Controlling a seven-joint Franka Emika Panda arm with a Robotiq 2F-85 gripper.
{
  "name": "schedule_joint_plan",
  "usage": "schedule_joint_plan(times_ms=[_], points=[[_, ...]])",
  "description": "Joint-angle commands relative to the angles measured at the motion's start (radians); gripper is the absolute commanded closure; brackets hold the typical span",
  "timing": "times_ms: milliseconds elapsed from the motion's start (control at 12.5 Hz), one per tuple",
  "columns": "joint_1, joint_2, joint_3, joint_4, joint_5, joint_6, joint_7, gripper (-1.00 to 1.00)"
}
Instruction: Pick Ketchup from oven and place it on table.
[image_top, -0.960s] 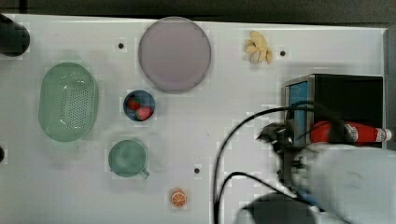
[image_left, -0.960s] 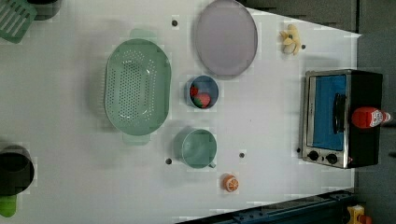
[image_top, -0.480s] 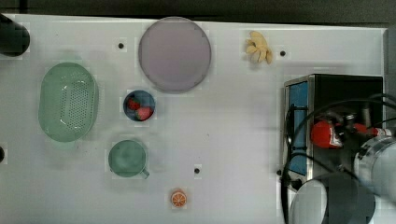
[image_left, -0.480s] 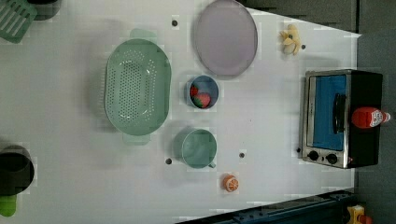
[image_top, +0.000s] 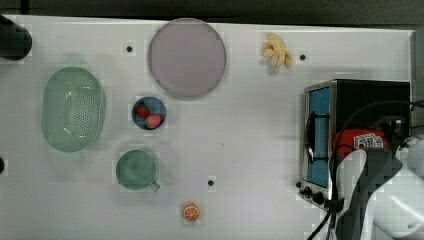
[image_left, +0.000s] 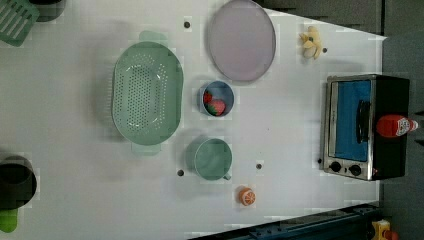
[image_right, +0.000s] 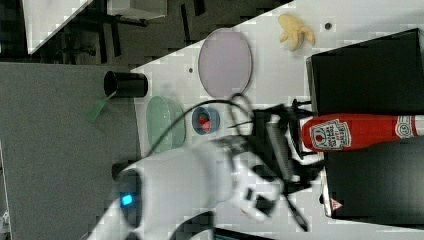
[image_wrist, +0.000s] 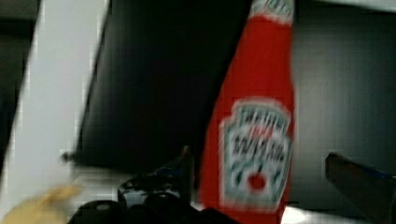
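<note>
table (image_top: 260, 150): white, holed top spanning the whole top view; the bottle has not reached it yet.
toaster oven (image_left: 367, 125): black box at the right of the left view, glass door shut, knobs at its lower edge.
arm: white body at the lower right of the top view, covering much of the oven roof there.
Ketchup (image_right: 360, 132): red squeeze bottle lying on its side on the oven's black roof, centre right of the right view.
gripper (image_wrist: 285, 163): jaws spread wide, one finger on each side of the label, nothing clamped.
risk, rolling: the bottle is long and slim; I judge an off-centre finger could roll it aside or off the roof.
risk, slip: squeezing the soft plastic too low could let it pivot on lifting.
view difference: the left view shows the bottle unobstructed; the wrist view alone shows the fingers flanking it.
</note>
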Motion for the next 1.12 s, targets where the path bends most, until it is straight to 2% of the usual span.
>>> schedule_joint_plan(times_ms=[80,240,480,560,640,720,800,960,1120], points=[[0.006,-0.006,0.001,0.009,0.044,-0.011,-0.019,-1.00],[0.003,0.033,-0.012,0.007,0.126,-0.010,-0.019,-1.00],[0.000,0.051,-0.011,0.014,0.126,0.029,-0.019,-0.99],[-0.002,0.052,-0.014,0.011,0.126,0.029,-0.019,-0.78],[-0.003,0.059,-0.014,0.010,0.126,0.029,-0.019,-0.40],[-0.002,0.065,-0.013,0.011,0.126,0.030,-0.019,-0.16],[-0.002,0.066,-0.013,0.015,0.126,0.030,-0.019,-0.01],[0.013,0.027,0.010,0.070,0.126,0.003,-0.020,-0.01],[0.032,-0.020,0.048,0.111,0.126,-0.107,-0.020,-0.01]])
